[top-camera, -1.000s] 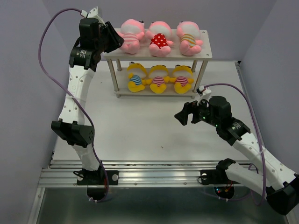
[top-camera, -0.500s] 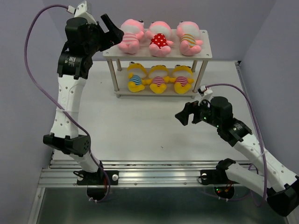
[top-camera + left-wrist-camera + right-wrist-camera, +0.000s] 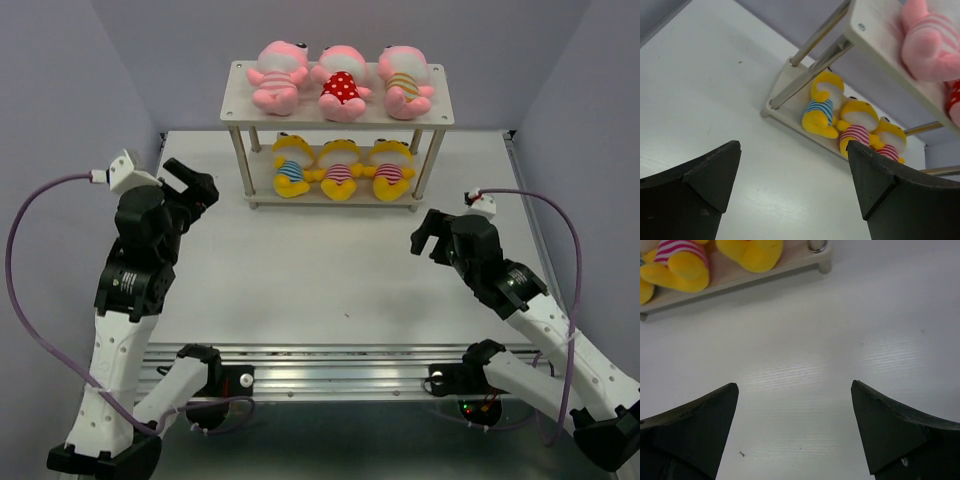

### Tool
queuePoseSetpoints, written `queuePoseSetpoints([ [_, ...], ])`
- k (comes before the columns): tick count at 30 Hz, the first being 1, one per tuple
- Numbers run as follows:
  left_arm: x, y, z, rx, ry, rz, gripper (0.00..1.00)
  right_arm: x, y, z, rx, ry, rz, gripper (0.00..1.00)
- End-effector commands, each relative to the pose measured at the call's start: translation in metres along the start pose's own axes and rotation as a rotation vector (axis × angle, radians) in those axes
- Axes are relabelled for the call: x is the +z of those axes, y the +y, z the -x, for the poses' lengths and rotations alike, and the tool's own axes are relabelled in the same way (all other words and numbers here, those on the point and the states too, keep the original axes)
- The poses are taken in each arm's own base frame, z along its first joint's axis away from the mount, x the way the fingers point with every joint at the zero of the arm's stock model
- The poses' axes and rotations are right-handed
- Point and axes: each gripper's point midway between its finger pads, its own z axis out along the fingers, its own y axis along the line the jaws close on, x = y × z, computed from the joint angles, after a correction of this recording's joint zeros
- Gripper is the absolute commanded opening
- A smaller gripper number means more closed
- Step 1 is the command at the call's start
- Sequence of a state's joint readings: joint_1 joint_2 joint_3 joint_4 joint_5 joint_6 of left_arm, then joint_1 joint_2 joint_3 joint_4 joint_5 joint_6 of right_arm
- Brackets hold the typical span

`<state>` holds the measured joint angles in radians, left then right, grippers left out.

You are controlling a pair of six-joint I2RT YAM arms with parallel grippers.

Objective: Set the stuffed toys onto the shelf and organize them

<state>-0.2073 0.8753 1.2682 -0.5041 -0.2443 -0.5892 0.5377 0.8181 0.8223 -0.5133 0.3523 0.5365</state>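
Note:
The shelf stands at the back of the table. Three pink stuffed toys sit in a row on its top board, and three yellow stuffed toys sit on the lower board. My left gripper hangs open and empty over the table, left of the shelf. In the left wrist view the yellow toys and two pink toys show beyond the open fingers. My right gripper is open and empty, in front of the shelf's right end. The right wrist view catches parts of all three yellow toys on the lower board.
White tabletop lies between the two arms and the shelf. Grey walls close the left, right and back sides. A metal rail runs along the near edge by the arm bases.
My left arm has drawn back from the top shelf's left end, down and toward the near left. Its gripper opened and let go of the left pink toy. My right gripper shifted slightly right.

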Motion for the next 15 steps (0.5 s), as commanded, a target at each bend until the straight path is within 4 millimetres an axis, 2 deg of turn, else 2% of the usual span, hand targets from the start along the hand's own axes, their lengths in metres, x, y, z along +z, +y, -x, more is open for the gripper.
queuePoseSetpoints([
  [1, -0.007, 0.044, -0.006, -0.084, -0.094, 0.149, 0.99, -0.016, -0.052, 0.026, 0.114, -0.141, -0.296, 1.00],
  [2, -0.012, 0.054, -0.009, -0.090, -0.109, 0.171, 0.99, -0.019, -0.058, 0.023, 0.139, -0.141, -0.329, 1.00],
  [6, -0.018, 0.066, -0.016, -0.088, -0.125, 0.190, 0.99, -0.025, -0.067, 0.022, 0.175, -0.158, -0.362, 1.00],
  [15, -0.014, 0.067, -0.022, -0.078, -0.092, 0.201, 0.99, -0.035, -0.059, 0.030, 0.244, -0.209, -0.276, 1.00],
])
